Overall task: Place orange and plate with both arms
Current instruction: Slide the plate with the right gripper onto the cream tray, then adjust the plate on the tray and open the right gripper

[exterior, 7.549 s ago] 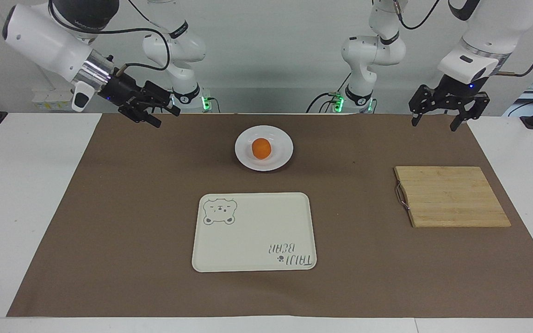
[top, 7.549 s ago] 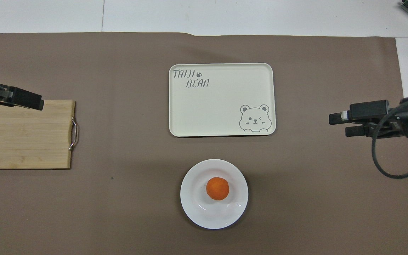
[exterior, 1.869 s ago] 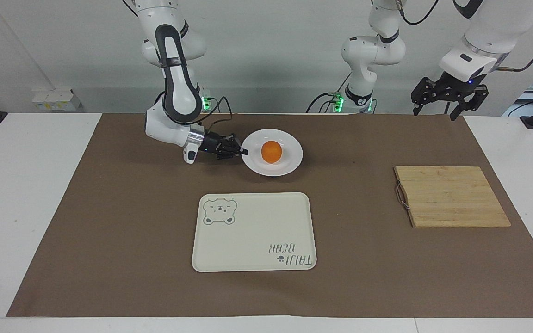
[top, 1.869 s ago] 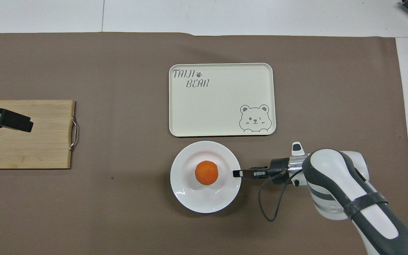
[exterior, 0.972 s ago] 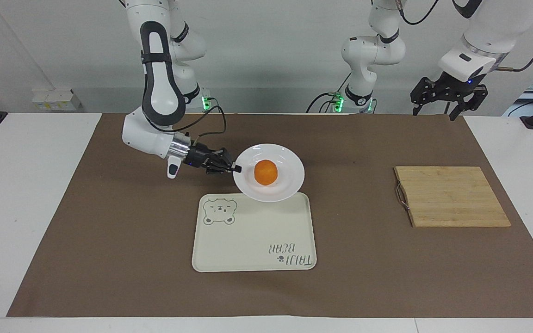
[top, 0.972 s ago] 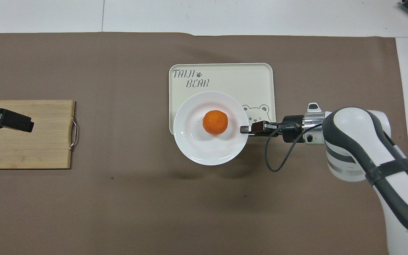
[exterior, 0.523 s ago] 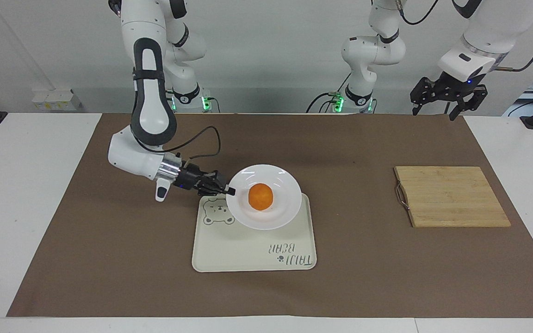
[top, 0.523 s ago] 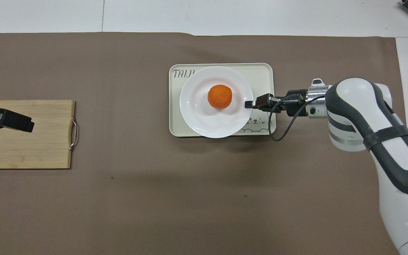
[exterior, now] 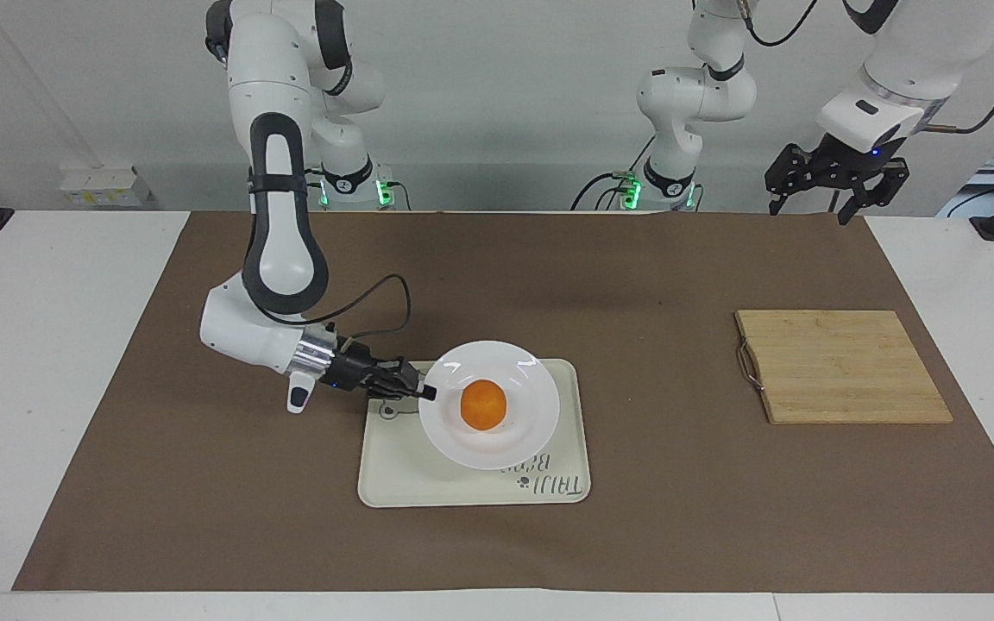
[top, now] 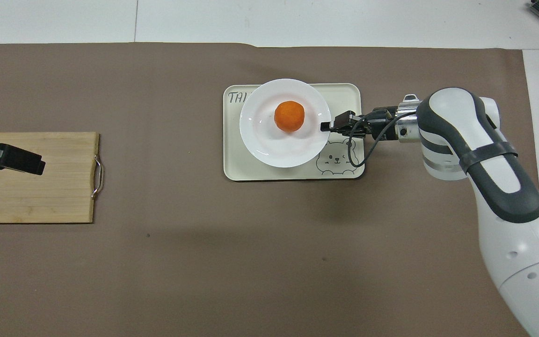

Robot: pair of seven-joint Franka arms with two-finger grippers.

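The white plate (exterior: 510, 431) (top: 269, 150) hangs over the cream bear tray (exterior: 393, 483) (top: 344, 93), with the orange (exterior: 483, 404) (top: 289, 116) lying in its middle. My right gripper (exterior: 429, 392) (top: 325, 125) is shut on the plate's rim at the side toward the right arm's end of the table, its arm reaching in low over the brown mat. My left gripper (exterior: 808, 210) (top: 38, 166) waits open in the air over the mat's edge at the left arm's end; in the overhead view it shows over the wooden cutting board.
A wooden cutting board (exterior: 842, 366) (top: 33, 192) with a metal handle lies at the left arm's end. A brown mat (exterior: 204, 500) (top: 157, 262) covers the table. The right arm's cable (exterior: 376, 293) loops above the tray's corner with the bear.
My right gripper has carried the plate with the orange farther from the robots, from the mat beside the tray to over the tray's middle. The left arm has moved only a little.
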